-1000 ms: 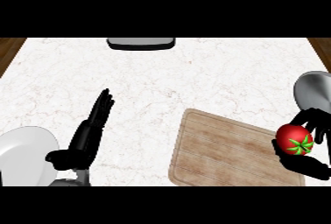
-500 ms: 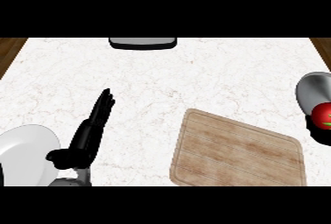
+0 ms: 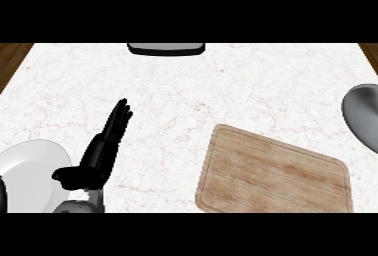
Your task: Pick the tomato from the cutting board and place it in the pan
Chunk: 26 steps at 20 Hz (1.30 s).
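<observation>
The wooden cutting board (image 3: 273,175) lies bare at the lower right of the head view. A grey pan (image 3: 362,117) is cut off by the right edge, just beyond the board's far corner. What shows of it holds nothing. The tomato does not show anywhere. My left hand (image 3: 103,145) rests open at the left, fingers straight and pointing away, well apart from the board. My right hand is out of the picture.
A white plate (image 3: 26,175) sits at the lower left, beside my left hand. A dark object (image 3: 166,48) stands at the counter's back edge. Wooden floor (image 3: 15,57) shows past the marble top's far left corner.
The right hand, shut on the tomato, rose from the board's right end, moved right toward the pan and left the view. The left hand stayed still.
</observation>
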Motion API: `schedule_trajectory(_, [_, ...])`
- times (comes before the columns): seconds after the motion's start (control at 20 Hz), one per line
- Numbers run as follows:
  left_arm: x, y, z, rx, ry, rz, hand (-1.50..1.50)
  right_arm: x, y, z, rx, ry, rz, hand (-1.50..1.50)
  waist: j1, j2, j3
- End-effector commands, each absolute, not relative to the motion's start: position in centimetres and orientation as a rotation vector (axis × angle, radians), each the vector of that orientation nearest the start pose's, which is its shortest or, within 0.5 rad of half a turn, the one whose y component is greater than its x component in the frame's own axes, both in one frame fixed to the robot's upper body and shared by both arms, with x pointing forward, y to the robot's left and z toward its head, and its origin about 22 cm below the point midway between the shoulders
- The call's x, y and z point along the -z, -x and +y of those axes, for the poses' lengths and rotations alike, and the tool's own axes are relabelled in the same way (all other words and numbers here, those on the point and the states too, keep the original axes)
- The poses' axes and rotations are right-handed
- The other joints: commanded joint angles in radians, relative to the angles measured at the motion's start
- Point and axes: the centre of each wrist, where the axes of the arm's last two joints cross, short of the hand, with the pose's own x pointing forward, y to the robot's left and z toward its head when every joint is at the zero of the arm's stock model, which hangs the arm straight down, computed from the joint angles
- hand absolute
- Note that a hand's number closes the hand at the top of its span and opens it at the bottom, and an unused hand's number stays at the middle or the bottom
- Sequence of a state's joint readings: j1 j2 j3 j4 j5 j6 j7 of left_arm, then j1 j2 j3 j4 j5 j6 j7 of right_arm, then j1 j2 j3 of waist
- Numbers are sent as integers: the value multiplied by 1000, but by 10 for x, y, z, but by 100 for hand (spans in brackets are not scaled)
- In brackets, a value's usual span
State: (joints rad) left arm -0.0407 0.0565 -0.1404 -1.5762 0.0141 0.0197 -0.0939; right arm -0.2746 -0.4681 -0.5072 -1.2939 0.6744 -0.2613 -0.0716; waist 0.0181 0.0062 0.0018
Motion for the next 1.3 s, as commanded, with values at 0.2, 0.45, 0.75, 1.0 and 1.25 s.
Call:
schedule_trajectory(0.2, [-15, -252, 207, 147, 73, -1708, 0, -68, -308, -487, -80, 1428, -1517, 150, 12, 3, 1])
schedule_trajectory(0.45, [-2, -240, 202, 180, 112, -1703, 0, -93, -317, -515, -42, 1441, -1507, 150, 36, 12, 3])
schedule_trajectory(0.75, [-10, -250, 184, 206, 132, -1715, 0, -59, -309, -513, -388, 1144, -1125, -150, 59, 22, 2])
schedule_trajectory(1.0, [-10, -254, 187, 164, 113, -1716, 0, -65, -327, -502, -323, 943, -1229, -150, 55, 23, 5])
schedule_trajectory(1.25, [-23, -261, 175, 159, 119, -1722, 0, -70, -324, -508, -156, 932, -1463, -150, 35, 21, 8])
